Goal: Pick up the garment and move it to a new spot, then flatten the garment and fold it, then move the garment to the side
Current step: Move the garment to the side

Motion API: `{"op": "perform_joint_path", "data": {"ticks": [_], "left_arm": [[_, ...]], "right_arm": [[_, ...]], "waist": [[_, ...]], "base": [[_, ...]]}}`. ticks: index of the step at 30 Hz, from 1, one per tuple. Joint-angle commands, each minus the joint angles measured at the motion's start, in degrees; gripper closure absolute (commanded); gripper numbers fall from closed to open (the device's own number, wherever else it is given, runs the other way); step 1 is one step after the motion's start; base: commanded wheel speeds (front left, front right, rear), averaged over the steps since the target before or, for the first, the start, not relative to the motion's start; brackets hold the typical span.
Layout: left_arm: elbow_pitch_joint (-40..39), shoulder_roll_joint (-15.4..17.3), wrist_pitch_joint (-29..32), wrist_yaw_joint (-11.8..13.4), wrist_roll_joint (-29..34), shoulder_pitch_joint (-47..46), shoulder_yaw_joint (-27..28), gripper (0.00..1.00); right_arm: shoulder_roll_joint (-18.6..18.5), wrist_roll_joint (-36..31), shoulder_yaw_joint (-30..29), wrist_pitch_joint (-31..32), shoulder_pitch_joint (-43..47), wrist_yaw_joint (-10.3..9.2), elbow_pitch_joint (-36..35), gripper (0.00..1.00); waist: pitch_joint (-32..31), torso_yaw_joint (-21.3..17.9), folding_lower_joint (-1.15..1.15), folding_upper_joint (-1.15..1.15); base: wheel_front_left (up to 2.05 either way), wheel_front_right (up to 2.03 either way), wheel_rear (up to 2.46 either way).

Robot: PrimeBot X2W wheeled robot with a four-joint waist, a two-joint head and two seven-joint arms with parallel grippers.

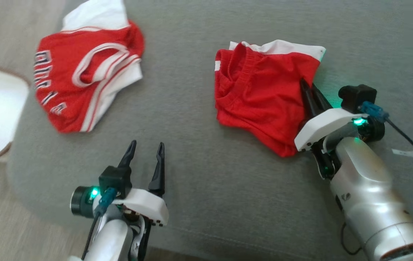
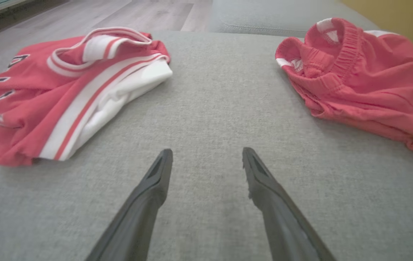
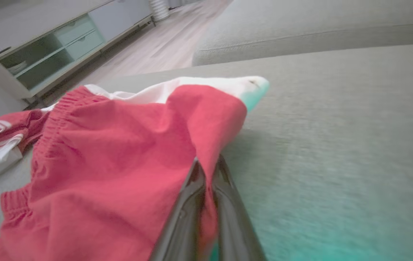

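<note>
The red shorts lie crumpled on the grey cushion, their edge pinched by the right gripper. The pick-up is judged begun; a lift is called for next. The left gripper is held spread.

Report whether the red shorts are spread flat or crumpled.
Crumpled: the red shorts lie bunched, waistband folded over, one edge pinched in the shut right gripper.
</note>
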Motion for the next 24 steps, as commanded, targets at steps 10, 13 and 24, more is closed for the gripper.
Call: {"op": "perform_joint_path", "data": {"ticks": [10, 13, 24], "left_arm": [[-1.34, 0.48, -0.34, -1.81, 3.37, -4.06, 3.79, 0.0], [-1.06, 0.48, -0.34, -2.33, 4.21, -4.96, 4.16, 0.0], [-0.51, 0.52, -0.34, -4.42, 6.9, -6.77, 3.89, 0.0]], "right_arm": [[0.77, 4.47, 3.3, -0.51, 5.11, 0.37, -9.0, 1.0], [0.77, 5.61, 4.33, -0.51, 6.12, 0.37, -10.84, 1.0], [0.77, 9.41, 7.07, -0.52, 9.76, 0.37, -15.82, 1.0]], "waist": [[-2.63, -21.87, 0.0, 0.0], [-2.58, -27.75, 0.0, 0.0], [-1.77, -41.68, 0.0, 0.0]], "base": [[0.0, 0.0, 0.0], [0.0, 0.0, 0.0], [0.0, 0.0, 0.0]]}}
